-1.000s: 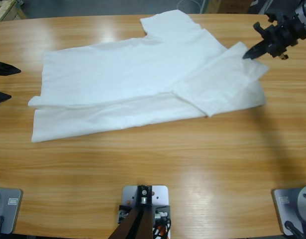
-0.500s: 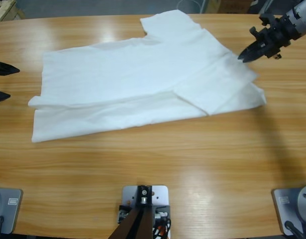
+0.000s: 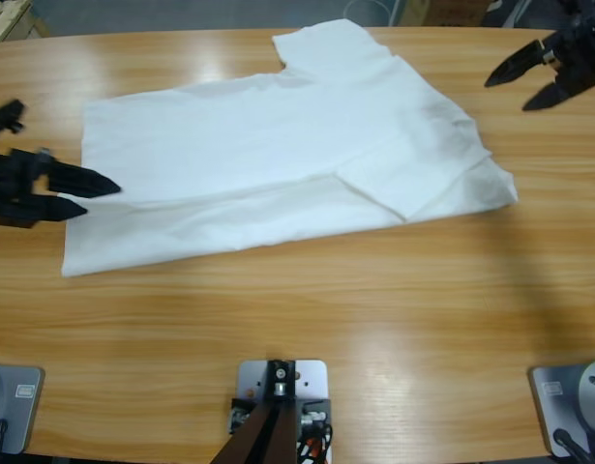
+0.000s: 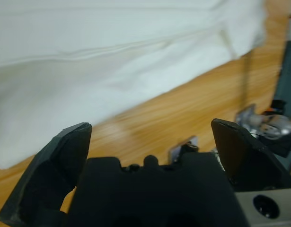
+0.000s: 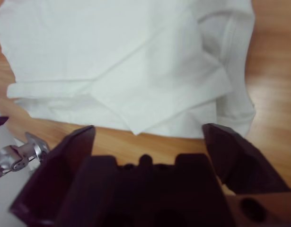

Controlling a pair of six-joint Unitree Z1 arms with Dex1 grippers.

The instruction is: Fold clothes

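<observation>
The clothes are one white T-shirt (image 3: 278, 145), lying flat across the far half of the table, with its near long edge folded up over itself. One sleeve (image 3: 413, 179) is folded in over the right end. My left gripper (image 3: 102, 197) is open at the shirt's left end, with its tips over the cloth edge. In the left wrist view the shirt (image 4: 88, 61) fills the top, beyond my open left gripper (image 4: 150, 125). My right gripper (image 3: 507, 95) hangs open off the shirt's far right corner, holding nothing. In the right wrist view my right gripper (image 5: 149, 128) looks down on the folded shirt (image 5: 112, 52).
The wooden table (image 3: 374, 319) stretches wide in front of the shirt and to its right. A pale wooden crate corner (image 3: 7, 14) shows beyond the table's far left edge.
My right gripper has let go of the sleeve, opened and drawn back to the far right; the sleeve now lies flat. My left gripper has moved in from the left edge to the shirt's end.
</observation>
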